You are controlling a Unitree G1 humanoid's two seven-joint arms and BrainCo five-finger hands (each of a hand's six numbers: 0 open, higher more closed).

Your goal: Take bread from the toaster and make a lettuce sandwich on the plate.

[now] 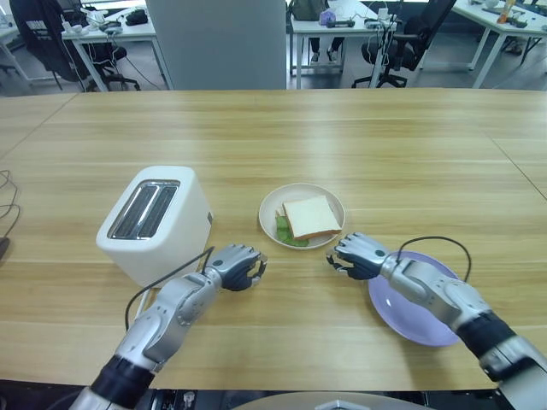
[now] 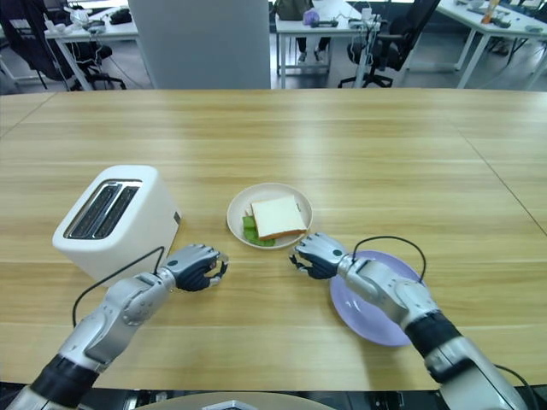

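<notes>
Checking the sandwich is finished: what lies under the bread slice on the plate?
Lettuce pokes out beneath the bread slice along its left side, on the cream plate. Any lower slice is covered.

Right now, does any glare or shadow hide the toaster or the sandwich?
Left eye view: the toaster shows a mild sheen on top, slots readable. Right eye view: the sandwich is evenly lit, with only soft shadows under the left hand and right hand.

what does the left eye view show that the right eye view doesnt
Left eye: black cables at the table's left edge. Right eye: a thin cable in the bottom right corner. Both: toaster, bread on lettuce on the plate, purple plate, left hand and right hand curled, empty.
</notes>
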